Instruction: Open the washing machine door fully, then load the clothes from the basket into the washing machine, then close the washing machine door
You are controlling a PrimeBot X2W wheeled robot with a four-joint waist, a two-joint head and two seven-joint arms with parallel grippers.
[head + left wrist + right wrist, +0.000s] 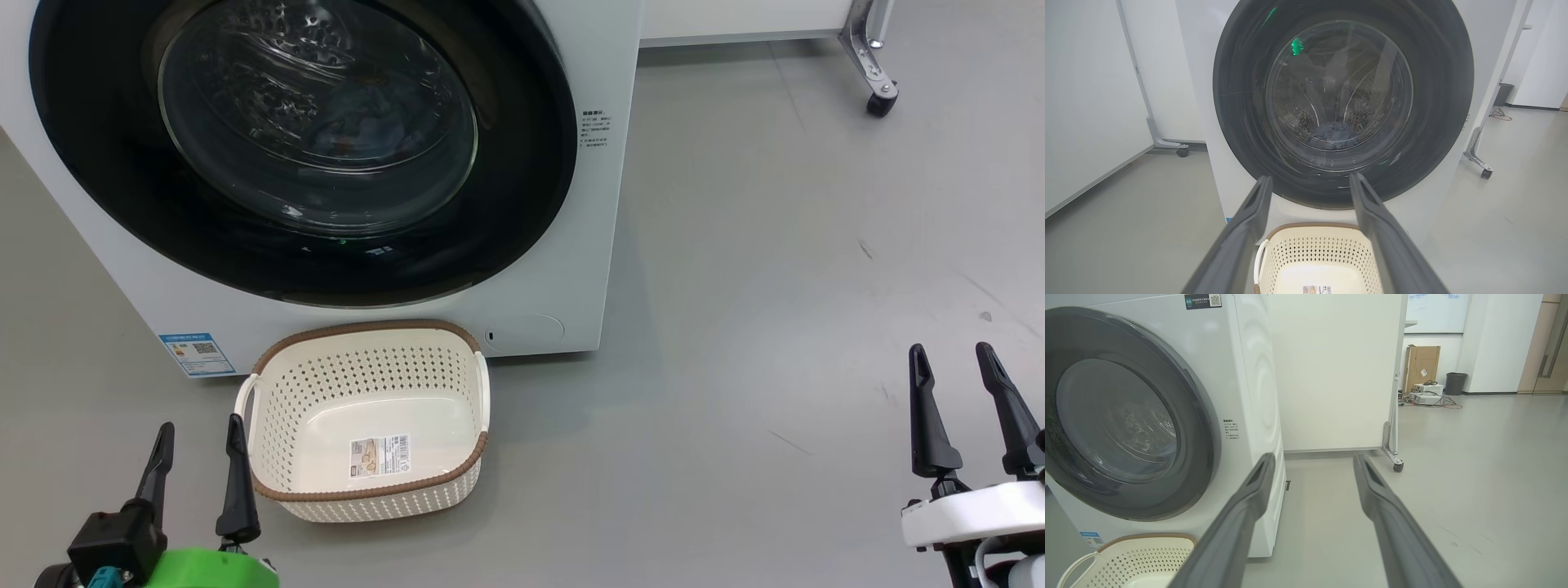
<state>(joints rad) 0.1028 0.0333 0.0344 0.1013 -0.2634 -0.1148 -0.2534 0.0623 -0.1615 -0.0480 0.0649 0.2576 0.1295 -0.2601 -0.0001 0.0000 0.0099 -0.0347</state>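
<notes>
Two hands hung low over the grey floor [735,367], each with its dark fingers spread wide and gripping nothing. The left hand [202,421] was just left of the basket [363,326], near its left handle; the right hand [951,347] was well apart, far to the right. The basket stood upright on the floor just in front of the machine [604,204], below the door [318,122], its bare bottom showing a sticker [380,455]. The door was shut, its black rim flat against the white front. Through the glass, the clothes [1335,134] lay as a bluish bundle at the bottom of the drum [1298,114]. A blue label [197,354] sat at the machine's lower left corner.
</notes>
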